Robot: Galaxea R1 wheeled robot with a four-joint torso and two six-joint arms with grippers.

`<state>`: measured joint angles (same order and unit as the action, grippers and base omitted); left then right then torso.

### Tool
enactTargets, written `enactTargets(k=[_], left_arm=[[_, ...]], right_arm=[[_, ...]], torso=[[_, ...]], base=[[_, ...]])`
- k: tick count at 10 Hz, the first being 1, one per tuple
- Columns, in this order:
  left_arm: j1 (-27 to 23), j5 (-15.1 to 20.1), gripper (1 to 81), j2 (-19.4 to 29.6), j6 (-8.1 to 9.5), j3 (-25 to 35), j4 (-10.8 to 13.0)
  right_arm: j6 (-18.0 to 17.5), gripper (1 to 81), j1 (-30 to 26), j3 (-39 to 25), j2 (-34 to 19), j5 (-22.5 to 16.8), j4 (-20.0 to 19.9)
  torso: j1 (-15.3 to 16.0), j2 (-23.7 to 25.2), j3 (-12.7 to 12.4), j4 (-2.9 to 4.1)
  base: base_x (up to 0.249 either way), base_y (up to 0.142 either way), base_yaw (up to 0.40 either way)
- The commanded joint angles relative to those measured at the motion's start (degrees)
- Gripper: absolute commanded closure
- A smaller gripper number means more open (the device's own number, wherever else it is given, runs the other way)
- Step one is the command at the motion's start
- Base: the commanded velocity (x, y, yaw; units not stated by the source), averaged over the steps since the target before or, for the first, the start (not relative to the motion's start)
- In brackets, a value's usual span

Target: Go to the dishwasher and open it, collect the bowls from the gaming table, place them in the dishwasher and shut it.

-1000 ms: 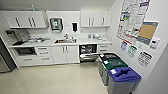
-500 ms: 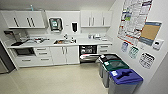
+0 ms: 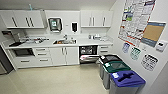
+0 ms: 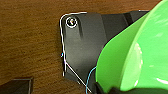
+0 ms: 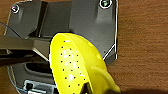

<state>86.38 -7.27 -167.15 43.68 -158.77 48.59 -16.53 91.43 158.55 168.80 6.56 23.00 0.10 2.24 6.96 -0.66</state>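
Observation:
The dishwasher (image 3: 88, 53) stands open under the counter, right of the sink, its dark inside and lowered door showing. A green bowl (image 4: 140, 55) looms large in the left wrist view, gripped at its rim by my left gripper (image 4: 105, 88) over brown wood-look ground. In the right wrist view a bright yellow bowl (image 5: 72, 65) dotted with small holes sits in my right gripper (image 5: 87, 88). The gaming table is out of view.
Three bins stand along the right wall: black-lidded (image 3: 110, 59), green-lidded (image 3: 116, 67) and blue-lidded (image 3: 126, 78), the first close beside the dishwasher. White cabinets, a sink (image 3: 64, 41) and an oven (image 3: 23, 52) line the far wall. Pale floor (image 3: 57, 80) stretches before the counter.
The head picture has shifted only slightly, so the camera has moved a little. Nothing in the kitchen has moved.

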Motion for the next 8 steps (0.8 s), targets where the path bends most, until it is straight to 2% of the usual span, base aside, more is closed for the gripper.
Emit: enactTargets(k=[1, 8], left_arm=[[-2.22, 2.34, 81.1, 0.84, 0.00, -0.40, -0.42], [-2.22, 2.34, 81.1, 0.84, 0.00, -0.40, -0.34]], right_arm=[[0.18, 81.1, -1.29, 0.43, -0.73, -2.61, 0.38], [0.18, 81.1, -1.38, 0.43, -0.81, -2.60, 0.38]], torso=[[0.00, 0.00, 0.00, 0.00], [-0.02, -0.02, 0.00, 0.00]], base=[[0.092, 0.000, 0.000], [0.103, 0.000, 0.000]])
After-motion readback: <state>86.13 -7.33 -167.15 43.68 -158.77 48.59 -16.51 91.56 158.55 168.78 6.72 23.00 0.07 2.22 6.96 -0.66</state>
